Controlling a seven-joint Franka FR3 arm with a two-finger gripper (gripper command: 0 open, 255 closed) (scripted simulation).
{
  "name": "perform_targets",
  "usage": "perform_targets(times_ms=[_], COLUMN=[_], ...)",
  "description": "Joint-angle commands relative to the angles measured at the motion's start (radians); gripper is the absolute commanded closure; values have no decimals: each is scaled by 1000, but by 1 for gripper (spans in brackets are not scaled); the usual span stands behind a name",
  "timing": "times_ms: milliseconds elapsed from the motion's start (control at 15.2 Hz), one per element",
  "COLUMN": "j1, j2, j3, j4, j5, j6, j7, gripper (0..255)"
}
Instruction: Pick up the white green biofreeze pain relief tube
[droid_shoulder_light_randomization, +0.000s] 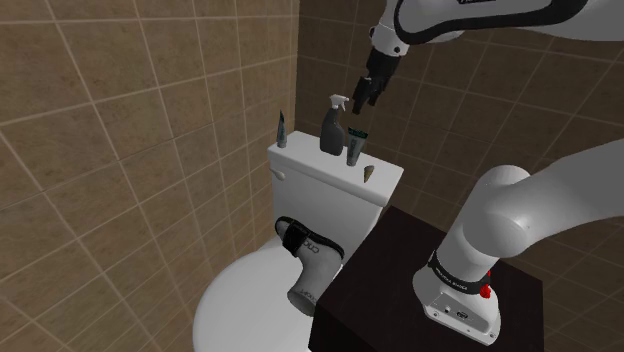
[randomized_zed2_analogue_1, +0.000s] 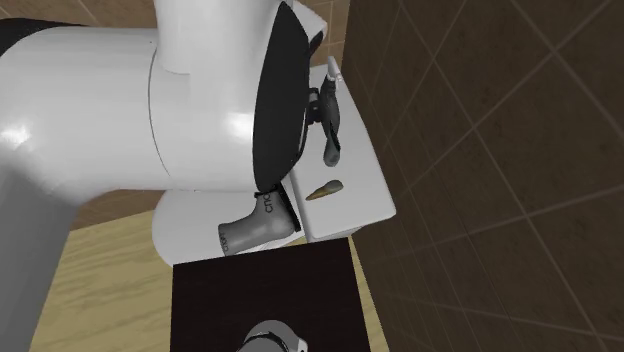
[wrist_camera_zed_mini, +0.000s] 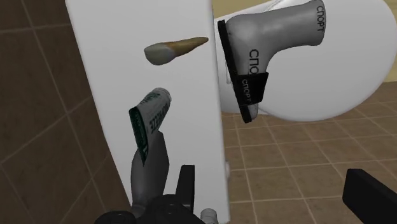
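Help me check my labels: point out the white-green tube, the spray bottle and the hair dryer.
white-green tube (wrist_camera_zed_mini: 153, 109), wrist view, middle of its printed body.
spray bottle (droid_shoulder_light_randomization: 332, 133), shoulder view, its dark body.
hair dryer (droid_shoulder_light_randomization: 311, 268), shoulder view, its grey body.

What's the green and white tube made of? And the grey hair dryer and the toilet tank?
The tube looks like soft plastic: one end is pressed flat, with green print on white. The hair dryer seems hard plastic, matte grey with a black band. The toilet tank is probably glazed ceramic, smooth plain white, though the look leaves that open.
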Motion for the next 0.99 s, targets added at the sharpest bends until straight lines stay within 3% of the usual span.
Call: perform_targets(times_ms=[0, 396, 792, 924], j1=[-5, -3, 29, 31], j2=[42, 207, 414, 426], j3=[-36, -152, -275, -279], j4=[-8, -5, 50, 44], j5=[-3, 20, 127, 136], j6=[63, 251, 414, 432], j7=[-30, -134, -284, -293], gripper=[0, 0, 0, 0])
